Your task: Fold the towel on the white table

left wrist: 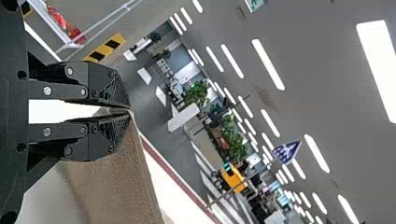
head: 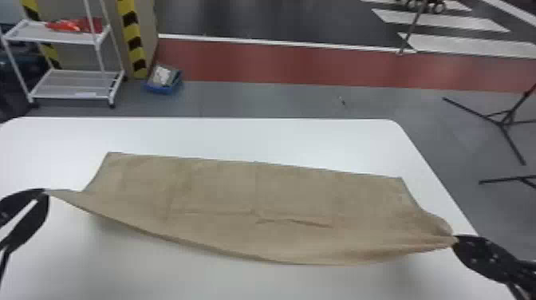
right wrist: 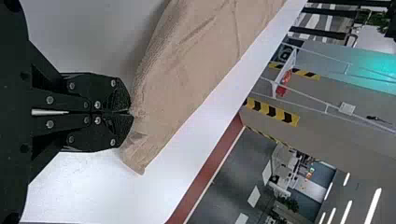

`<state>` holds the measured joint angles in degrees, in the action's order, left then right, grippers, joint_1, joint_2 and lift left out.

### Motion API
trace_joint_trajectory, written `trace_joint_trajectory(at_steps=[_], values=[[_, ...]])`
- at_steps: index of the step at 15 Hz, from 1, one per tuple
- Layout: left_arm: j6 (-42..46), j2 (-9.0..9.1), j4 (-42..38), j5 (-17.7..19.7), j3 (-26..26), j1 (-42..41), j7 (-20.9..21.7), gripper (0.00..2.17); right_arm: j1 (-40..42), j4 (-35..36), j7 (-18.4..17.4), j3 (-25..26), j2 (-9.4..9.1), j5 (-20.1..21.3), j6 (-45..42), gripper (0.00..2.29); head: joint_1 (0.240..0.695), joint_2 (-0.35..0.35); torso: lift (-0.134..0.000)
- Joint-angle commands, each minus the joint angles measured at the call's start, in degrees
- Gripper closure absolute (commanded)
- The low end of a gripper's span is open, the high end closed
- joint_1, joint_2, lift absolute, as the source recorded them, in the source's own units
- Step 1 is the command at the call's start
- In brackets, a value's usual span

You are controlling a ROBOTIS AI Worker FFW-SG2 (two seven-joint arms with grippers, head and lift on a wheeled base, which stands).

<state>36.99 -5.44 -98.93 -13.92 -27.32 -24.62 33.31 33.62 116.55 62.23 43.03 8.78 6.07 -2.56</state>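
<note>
In the head view, the towel stretched between the two grippers, its near edge sagging in a curve from one to the other. The left gripper was closed on a narrow corner of cloth; the right gripper pinched the opposite end, where the cloth bunched at the tips and a small flap stuck out beside them. Ahead of both grippers, the far part of the towel lay flat on the table, while the held edge appeared raised, with shadow beneath it.

This looked like a fold in hand, with the near edge taken up at both ends but not laid over. The next move probably called for both grippers to travel forward together, evenly taut, set the held edge down along the far edge and then let go. The thin pinch on the left could slip, and the bunching on the right could leave a crooked corner.

The left arm came in from the left edge and the right arm from the lower right, their grippers pointing inward, toward each other. The left gripper sat higher in the view than the right.
</note>
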Motion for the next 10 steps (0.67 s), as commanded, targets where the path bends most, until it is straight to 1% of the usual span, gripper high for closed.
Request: trace_joint_trajectory(at_steps=[1,2,3,4,5,6,8,9,10], values=[[0.49,-0.36,0.31,-0.41,-2.47,-0.69,1.76,1.0,0.92,-0.63,0.7,1.53,0.1,-0.27,-1.52,2.25,0.695,-0.15,-0.126],[0.49,-0.71,0.05,-0.58,-2.73,-0.43,2.99,0.99,0.31,-0.98,0.7,1.97,0.36,-0.44,-1.0,2.25,0.695,-0.148,-0.126],[-0.04,-0.98,-0.83,-1.99,-2.73,0.01,3.34,1.0,-0.75,-1.07,0.78,2.15,0.54,-0.27,0.76,2.25,0.695,-0.147,-0.126],[-2.15,-0.89,-2.24,-4.89,-2.21,1.07,3.43,0.99,-2.41,-0.98,0.78,2.15,0.89,0.17,4.28,2.25,0.695,-0.15,-0.126],[-6.55,-0.89,-3.38,-7.35,-1.33,2.47,3.52,0.99,-4.44,-0.98,0.78,1.97,1.5,0.79,8.85,2.25,0.695,-0.161,-0.126],[-9.18,-0.8,-3.91,-8.93,-0.27,4.14,4.31,0.99,-6.28,-1.07,0.78,1.71,1.94,1.49,13.07,2.25,0.695,-0.169,-0.126],[-17.8,-0.89,-4.26,-12.01,2.98,8.62,6.07,0.99,-10.06,-2.12,0.43,1.01,2.91,2.99,21.15,2.25,0.695,-0.186,-0.126],[-22.19,-1.06,-4.26,-13.85,4.56,10.29,6.15,0.99,-11.2,-2.38,0.35,0.48,3.35,3.25,24.14,2.25,0.695,-0.195,-0.126],[-25.35,-1.15,-4.08,-15.7,6.05,12.32,6.33,0.99,-12.61,-2.47,0.26,0.04,3.44,3.95,27.3,2.25,0.695,-0.203,-0.126]])
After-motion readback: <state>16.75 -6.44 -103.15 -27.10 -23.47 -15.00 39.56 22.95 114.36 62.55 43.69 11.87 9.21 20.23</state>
